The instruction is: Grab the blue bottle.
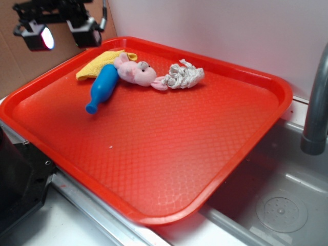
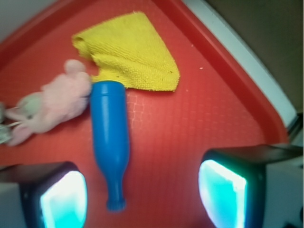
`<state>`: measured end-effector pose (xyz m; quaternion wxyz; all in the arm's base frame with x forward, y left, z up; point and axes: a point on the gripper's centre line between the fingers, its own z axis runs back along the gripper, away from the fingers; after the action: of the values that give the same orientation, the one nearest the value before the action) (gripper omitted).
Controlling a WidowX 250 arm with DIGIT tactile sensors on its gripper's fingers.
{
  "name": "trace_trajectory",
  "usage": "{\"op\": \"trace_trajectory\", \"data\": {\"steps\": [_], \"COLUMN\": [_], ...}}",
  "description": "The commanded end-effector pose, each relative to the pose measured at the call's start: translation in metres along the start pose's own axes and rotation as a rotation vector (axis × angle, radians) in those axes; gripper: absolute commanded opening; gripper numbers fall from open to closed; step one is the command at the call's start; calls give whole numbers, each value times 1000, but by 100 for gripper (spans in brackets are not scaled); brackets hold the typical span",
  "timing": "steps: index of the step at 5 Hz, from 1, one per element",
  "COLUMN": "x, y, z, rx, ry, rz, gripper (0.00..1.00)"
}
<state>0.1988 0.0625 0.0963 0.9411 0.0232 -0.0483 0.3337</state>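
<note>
No brand, label or readable writing anywhere on the things in view.

Blue bottle (image 1: 103, 86) lying on its side in the far left part of the red tray (image 1: 169, 154), broad base toward the far edge, narrow neck and flared mouth pointing near and left. Base just beside or touching the yellow cloth (image 1: 99, 65), partly tucked behind the bottle and the pink plush toy (image 1: 135, 72) in the exterior view. Plush pressed against the bottle's upper side; its face blurred in the wrist view. Grey-white frayed bundle (image 1: 184, 75) just right of the plush, too tangled to make out in detail.

Pincer (image 2: 142, 192) spread wide, holding nothing, hanging above the tray's far left corner; only the two glowing pads (image 2: 222, 192) seen, cropped by the bottom edge in the wrist view. Bottle's neck between the pads in that view, nearer the left one, not touching either.

Sink (image 1: 266, 195) at right, its faucet (image 1: 315, 102) cut off by the frame.
</note>
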Motion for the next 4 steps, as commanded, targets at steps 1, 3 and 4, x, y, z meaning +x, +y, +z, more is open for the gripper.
{"op": "trace_trajectory", "data": {"steps": [1, 3, 4], "x": [17, 27, 31], "y": [-8, -13, -14], "z": [-36, -65, -67], "rx": [18, -38, -53], "ry": [-11, 70, 69], "rz": [-5, -92, -86], "gripper": [100, 100, 0]}}
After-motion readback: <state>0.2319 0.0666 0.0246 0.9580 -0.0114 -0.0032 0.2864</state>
